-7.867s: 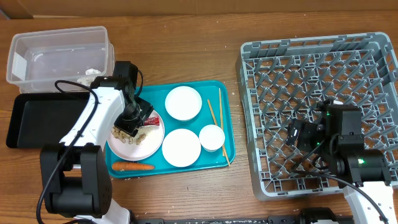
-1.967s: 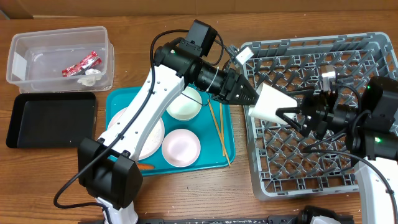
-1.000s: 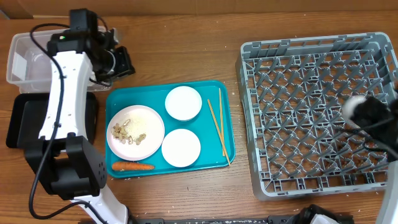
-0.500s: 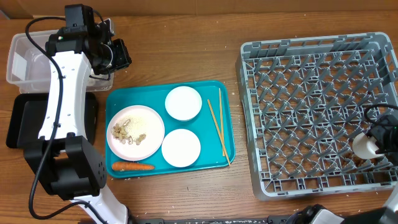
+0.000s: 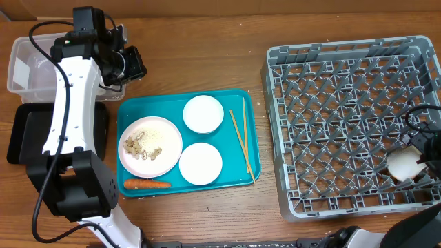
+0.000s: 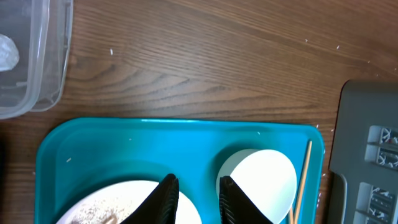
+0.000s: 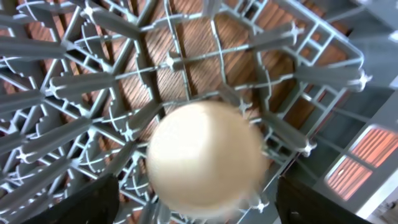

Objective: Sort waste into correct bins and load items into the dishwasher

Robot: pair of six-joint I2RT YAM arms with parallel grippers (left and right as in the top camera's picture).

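My left gripper [image 5: 132, 64] hovers by the right end of the clear tub [image 5: 41, 52], its fingers [image 6: 166, 198] a narrow gap apart with nothing between them. A white tissue scrap [image 6: 6, 53] lies in the tub. On the teal tray [image 5: 238, 169] sit a plate with pale crumbs [image 5: 150, 146], two white bowls [image 5: 203, 114] [image 5: 200, 163], chopsticks [image 5: 241, 134] and a carrot [image 5: 147, 184]. My right gripper [image 7: 198, 205] stands wide open over the grey rack [image 5: 344, 103], with the white cup [image 7: 205, 155] blurred between its fingers and touching neither. The black tray [image 5: 34, 134] lies under my left arm.
In the left wrist view a corner of the grey rack [image 6: 367, 155] shows at the right, beyond the tray's chopstick [image 6: 301, 180]. The arm hides part of the tub's inside. Bare wooden table [image 5: 200, 55] lies between tub and rack.
The right gripper has carried the cup down toward the rack's front right corner and now stands open round it. The left arm has moved up from over the plate to the tub.
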